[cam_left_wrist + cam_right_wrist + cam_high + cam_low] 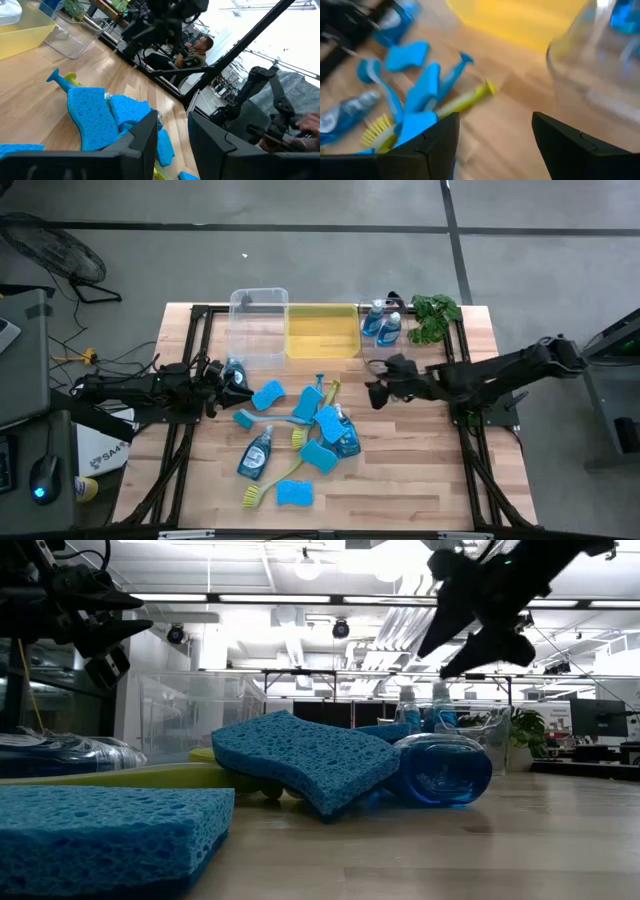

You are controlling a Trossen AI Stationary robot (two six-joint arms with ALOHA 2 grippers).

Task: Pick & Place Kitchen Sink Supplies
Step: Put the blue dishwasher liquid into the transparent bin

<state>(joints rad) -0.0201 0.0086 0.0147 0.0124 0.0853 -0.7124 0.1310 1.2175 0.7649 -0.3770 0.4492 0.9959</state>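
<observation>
**Operator:** Start with the high view. Where do the pincers stand?

**Guide:** You find the left pincer (236, 383) over the left part of the surface (400, 480). It is just beside a lying soap bottle (235, 369), near the clear bin (258, 325). The right pincer (376, 393) hangs on the right, between the pile and the plant (436, 315). The pile lies mid-surface and holds flat blue sponges (328, 423), a second lying bottle (256, 455) and a yellow-green brush (270, 483). Two upright bottles (383, 324) stand just beside the yellow bin (322, 332), on its plant side.

**Operator:** And the low view?

**Guide:** Both pincers hang clear above the surface and touch nothing. Below them you see a curved sponge (300, 760) in front of a round-bodied bottle (440, 770). Whether the two touch, you cannot tell.

**Operator:** Left wrist view?

**Guide:** The left pincer (172, 120) stands narrow. Its fingers (145, 135) are a little apart with nothing between them. Through the gap you see bare wood and the edge of a sponge. Beyond lie a blue brush handle (56, 76) and a corner of the yellow bin. A seated person (197, 50) shows in the room behind.

**Operator:** Right wrist view?

**Guide:** The right pincer (495, 120) stands wide and empty. It looks down on the pile, with the yellow-green brush handle nearest.
</observation>
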